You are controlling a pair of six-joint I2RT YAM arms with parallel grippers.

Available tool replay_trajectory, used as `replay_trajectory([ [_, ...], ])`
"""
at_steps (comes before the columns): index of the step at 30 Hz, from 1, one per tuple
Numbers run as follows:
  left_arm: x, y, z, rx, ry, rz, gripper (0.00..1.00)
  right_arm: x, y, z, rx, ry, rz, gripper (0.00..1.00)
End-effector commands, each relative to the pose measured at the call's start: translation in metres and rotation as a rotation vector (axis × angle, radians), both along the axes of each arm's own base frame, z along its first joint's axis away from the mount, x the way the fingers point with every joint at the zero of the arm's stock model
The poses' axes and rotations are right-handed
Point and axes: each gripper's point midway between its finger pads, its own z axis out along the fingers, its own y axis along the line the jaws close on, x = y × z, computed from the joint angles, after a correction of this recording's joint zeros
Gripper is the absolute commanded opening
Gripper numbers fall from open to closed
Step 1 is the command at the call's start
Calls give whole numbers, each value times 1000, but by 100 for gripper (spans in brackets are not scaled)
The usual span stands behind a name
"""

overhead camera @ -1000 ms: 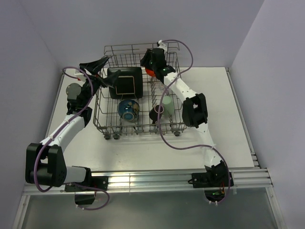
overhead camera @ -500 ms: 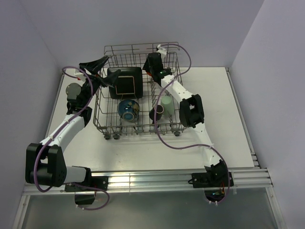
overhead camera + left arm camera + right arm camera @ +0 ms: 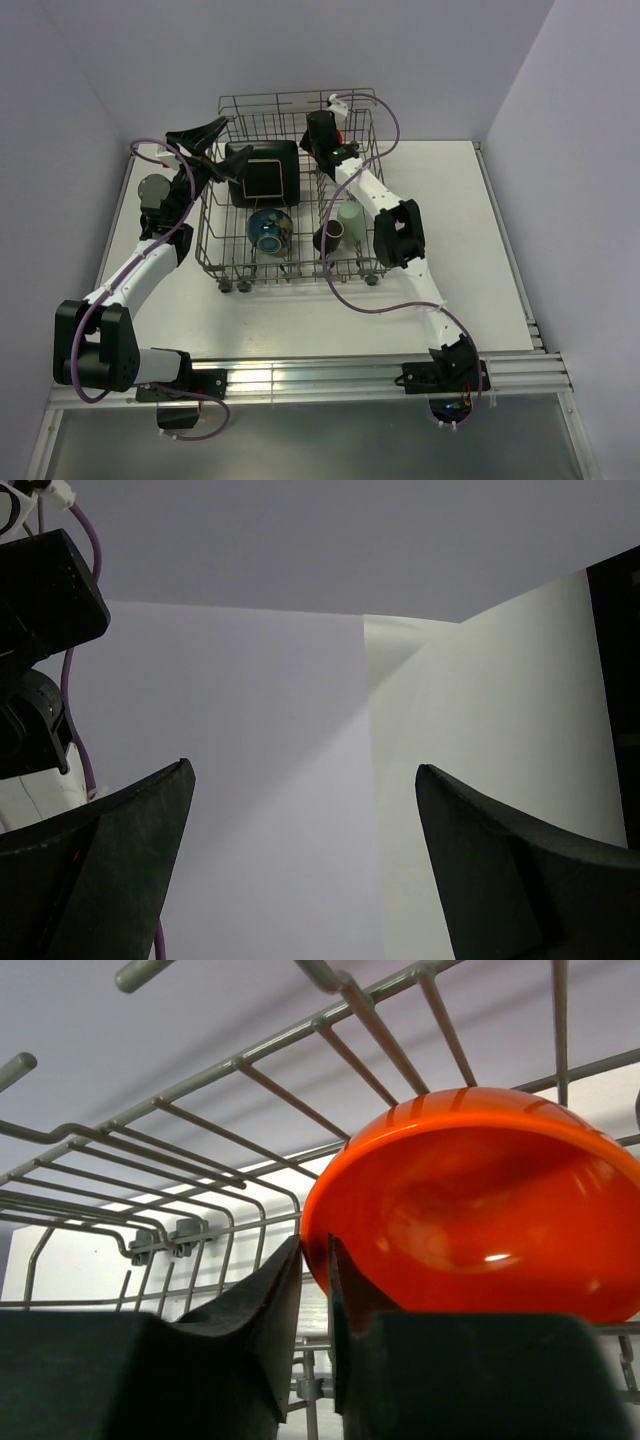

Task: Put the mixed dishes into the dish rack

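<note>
The grey wire dish rack (image 3: 212, 240) stands mid-table. In it are the black square plate (image 3: 262, 172), the blue bowl (image 3: 270, 228), the dark brown mug (image 3: 328, 238) and the pale green cup (image 3: 350, 220). My right gripper (image 3: 322, 132) is over the rack's back right part. In the right wrist view it (image 3: 315, 1245) is shut on the rim of the small orange bowl (image 3: 480, 1210), among the rack wires (image 3: 230, 1165). My left gripper (image 3: 205, 135) is open and empty at the rack's back left corner; its wrist view (image 3: 303, 767) shows mostly walls.
The white table (image 3: 470, 250) extends right of the rack and in front of it. Walls close in at the back and both sides. A purple cable (image 3: 392, 120) loops over the rack's back right corner.
My right gripper has moved a little down into the rack's back right part with the orange bowl, which is now mostly hidden from above. The left arm has not moved.
</note>
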Motion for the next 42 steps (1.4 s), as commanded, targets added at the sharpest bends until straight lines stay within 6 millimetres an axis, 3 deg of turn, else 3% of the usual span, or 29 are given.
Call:
replay_trajectory([
  [1, -17, 17, 45, -451, 178, -203, 99, 3, -6, 9, 14, -10, -51, 19],
  [7, -17, 17, 44, -446, 176, -204, 99, -2, -9, 3, 18, 14, -67, 0],
  [8, -17, 16, 43, -442, 178, -203, 99, -3, -9, 2, 17, 16, -67, 0],
  [9, -17, 16, 44, -439, 177, -205, 99, -4, -7, 20, 32, -19, -65, 0],
  [10, -17, 15, 44, -437, 178, -206, 99, -7, -10, 12, 15, -7, -80, 0],
  [11, -17, 15, 45, -434, 175, -206, 99, -9, -11, 16, 16, -17, -82, 0],
  [12, -16, 15, 45, -435, 177, -206, 99, -10, -11, 30, 36, -39, -84, 0],
  [16, -16, 14, 48, -426, 167, -208, 99, -14, -18, 27, 60, -9, -99, 0],
  [18, -16, 13, 50, -425, 165, -208, 99, -16, -20, 45, 103, -45, -97, 0],
  [19, -17, 14, 50, -425, 162, -209, 99, -20, -22, 32, 103, -24, -94, 0],
  [20, -17, 13, 49, -424, 165, -209, 99, -23, -22, 43, 131, -35, -80, 0],
  [22, -18, 13, 49, -424, 164, -211, 99, -26, -27, 33, 143, -20, -85, 0],
  [26, -18, 13, 51, -419, 161, -211, 99, -31, -38, 42, 202, -23, -105, 0],
  [27, -18, 13, 51, -417, 160, -212, 99, -34, -42, 32, 203, -6, -112, 0],
  [29, -18, 12, 52, -416, 160, -213, 99, -37, -49, 36, 248, -1, -124, 0],
  [33, -18, 10, 52, -416, 159, -219, 99, -46, -61, 13, 295, 70, -142, 0],
  [38, -17, 8, 53, -416, 155, -222, 99, -57, -67, -8, 324, 161, -156, 0],
  [42, -18, 8, 55, -416, 151, -226, 99, -61, -62, -13, 338, 213, -144, 0],
])
